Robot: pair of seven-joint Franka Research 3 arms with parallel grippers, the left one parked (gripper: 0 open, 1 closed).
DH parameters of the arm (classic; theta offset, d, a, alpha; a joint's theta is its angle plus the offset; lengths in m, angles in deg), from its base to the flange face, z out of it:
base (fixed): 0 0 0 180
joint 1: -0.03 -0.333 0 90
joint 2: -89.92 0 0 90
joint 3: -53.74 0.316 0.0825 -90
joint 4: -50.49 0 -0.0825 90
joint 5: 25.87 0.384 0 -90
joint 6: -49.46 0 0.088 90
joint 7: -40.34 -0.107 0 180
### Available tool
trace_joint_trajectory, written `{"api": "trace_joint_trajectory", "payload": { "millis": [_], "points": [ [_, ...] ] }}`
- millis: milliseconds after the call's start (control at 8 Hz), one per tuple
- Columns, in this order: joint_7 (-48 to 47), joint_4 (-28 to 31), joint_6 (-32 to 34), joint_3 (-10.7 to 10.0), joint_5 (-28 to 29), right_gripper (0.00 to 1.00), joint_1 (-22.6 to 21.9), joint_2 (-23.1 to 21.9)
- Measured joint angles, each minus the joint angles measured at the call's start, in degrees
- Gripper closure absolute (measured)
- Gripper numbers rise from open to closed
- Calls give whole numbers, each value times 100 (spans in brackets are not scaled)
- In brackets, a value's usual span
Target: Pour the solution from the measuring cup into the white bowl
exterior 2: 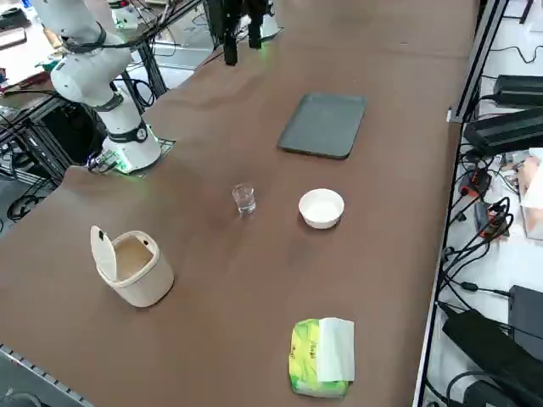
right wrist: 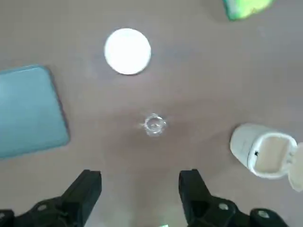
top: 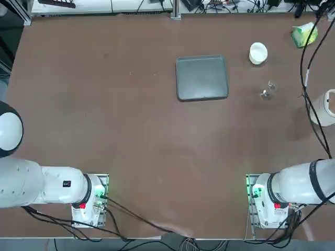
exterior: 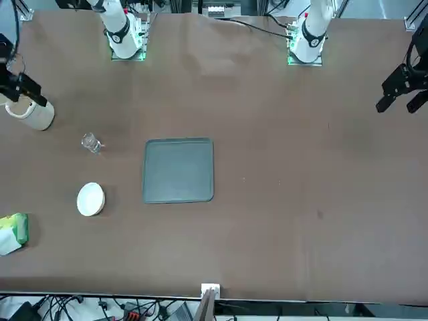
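Observation:
The measuring cup (top: 268, 90) (exterior: 89, 142) (exterior 2: 244, 199) (right wrist: 154, 124) is tiny and clear and stands upright on the brown table. The white bowl (top: 258, 53) (exterior: 90, 198) (exterior 2: 321, 207) (right wrist: 127, 51) sits a short way beyond it, farther from the robot. My right gripper (right wrist: 139, 182) (exterior: 19, 92) hangs open well above the table, on the near side of the cup, with nothing between its black fingers. It touches neither the cup nor the bowl.
A dark grey tray (top: 202, 77) (exterior: 178, 170) (exterior 2: 323, 125) lies toward the table's middle. A cream container with a flip lid (top: 325, 107) (exterior 2: 131, 267) (right wrist: 262, 151) stands near the right edge, well below the gripper and off to one side. A green tissue pack (top: 304, 34) (exterior 2: 321, 356) lies at the far right corner.

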Motion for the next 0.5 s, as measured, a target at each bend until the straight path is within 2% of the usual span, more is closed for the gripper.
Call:
{"api": "trace_joint_trajectory", "payload": {
  "millis": [250, 500],
  "points": [
    [-1117, 518, -519, 14, -489, 0, -107, 235],
    [-2578, 1155, -1010, 25, -1001, 0, -415, 316]
  ]
}}
